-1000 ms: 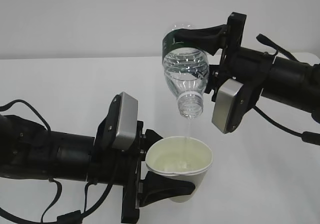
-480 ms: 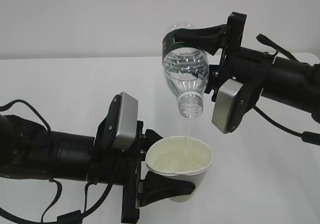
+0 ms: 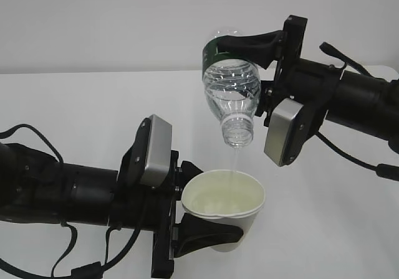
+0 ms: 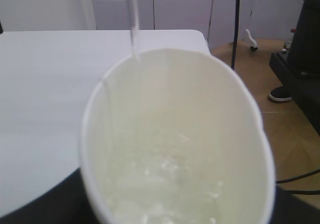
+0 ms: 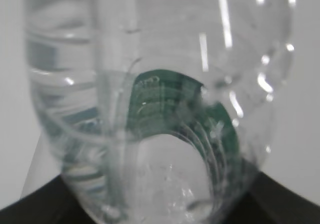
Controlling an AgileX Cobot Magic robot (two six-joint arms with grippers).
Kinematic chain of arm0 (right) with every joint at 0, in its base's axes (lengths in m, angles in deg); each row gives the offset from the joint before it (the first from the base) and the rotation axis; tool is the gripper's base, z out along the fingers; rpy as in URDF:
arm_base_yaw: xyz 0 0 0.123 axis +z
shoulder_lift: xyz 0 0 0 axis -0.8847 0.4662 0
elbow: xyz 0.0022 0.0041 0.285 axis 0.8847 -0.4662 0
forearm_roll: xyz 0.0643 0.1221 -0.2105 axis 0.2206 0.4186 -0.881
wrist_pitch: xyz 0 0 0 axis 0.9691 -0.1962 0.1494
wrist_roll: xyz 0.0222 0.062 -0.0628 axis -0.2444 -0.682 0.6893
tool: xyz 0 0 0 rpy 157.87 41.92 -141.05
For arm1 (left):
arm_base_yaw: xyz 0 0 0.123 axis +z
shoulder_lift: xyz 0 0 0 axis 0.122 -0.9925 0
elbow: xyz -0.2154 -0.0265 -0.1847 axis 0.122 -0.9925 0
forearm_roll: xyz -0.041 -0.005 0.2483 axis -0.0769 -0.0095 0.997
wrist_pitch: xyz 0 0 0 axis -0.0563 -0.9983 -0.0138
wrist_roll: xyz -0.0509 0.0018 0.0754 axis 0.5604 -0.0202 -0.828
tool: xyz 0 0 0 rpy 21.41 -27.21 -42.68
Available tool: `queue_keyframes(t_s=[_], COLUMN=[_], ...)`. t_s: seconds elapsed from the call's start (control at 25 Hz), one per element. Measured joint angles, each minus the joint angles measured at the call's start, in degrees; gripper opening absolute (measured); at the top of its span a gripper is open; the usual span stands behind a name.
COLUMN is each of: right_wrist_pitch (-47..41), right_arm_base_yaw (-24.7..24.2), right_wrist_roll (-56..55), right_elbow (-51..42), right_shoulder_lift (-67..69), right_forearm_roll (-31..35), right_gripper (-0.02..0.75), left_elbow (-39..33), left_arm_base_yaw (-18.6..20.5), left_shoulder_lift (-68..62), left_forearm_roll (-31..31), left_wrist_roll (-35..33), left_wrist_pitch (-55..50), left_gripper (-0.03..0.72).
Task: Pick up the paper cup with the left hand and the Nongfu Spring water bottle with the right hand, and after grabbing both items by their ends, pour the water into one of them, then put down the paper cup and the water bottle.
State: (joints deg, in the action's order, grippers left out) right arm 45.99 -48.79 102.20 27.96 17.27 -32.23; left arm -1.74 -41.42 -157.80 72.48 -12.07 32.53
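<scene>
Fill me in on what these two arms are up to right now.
The right hand holds the Nongfu Spring water bottle upside down, mouth pointing down above the paper cup. The left hand holds that cup upright beneath it. A thin stream of water runs from the bottle's mouth into the cup, which already has some liquid in it. Water remains in the bottle, so pouring is under way.
</scene>
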Motion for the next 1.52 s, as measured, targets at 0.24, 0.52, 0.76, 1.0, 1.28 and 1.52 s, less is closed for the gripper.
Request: queue_keyframes(t_s=[0.24,0.52,0.76,1.0,1.28,1.52], right_wrist_pitch=[0.11,0.11,0.11,0.21,0.21,0.21], right_arm_base_yaw=[0.00,0.00,0.00,0.00,0.00,0.00], right_wrist_roll=[0.00,0.96,1.06,1.06,1.09,1.09], right_elbow=[0.00,0.00,0.00,0.00,0.00,0.00], right_shoulder_lift=[0.00,0.00,0.00,0.00,0.00,0.00], right_forearm_roll=[0.00,0.00,0.00,0.00,0.00,0.00], right_gripper=[0.447,0.447,0.447,0.447,0.447,0.447], left_elbow=[0.00,0.00,0.00,0.00,0.00,0.00], left_arm_base_yaw=[0.00,0.00,0.00,0.00,0.00,0.00], left_shoulder_lift=[0.00,0.00,0.00,0.00,0.00,0.00], left_forearm_roll=[0.00,0.00,0.00,0.00,0.00,0.00], left_wrist_roll=[0.00,0.00,0.00,0.00,0.00,0.00], left_wrist_pitch=[0.00,0.00,0.00,0.00,0.00,0.00], left_gripper=[0.414,0.414,0.414,0.414,0.414,0.414])
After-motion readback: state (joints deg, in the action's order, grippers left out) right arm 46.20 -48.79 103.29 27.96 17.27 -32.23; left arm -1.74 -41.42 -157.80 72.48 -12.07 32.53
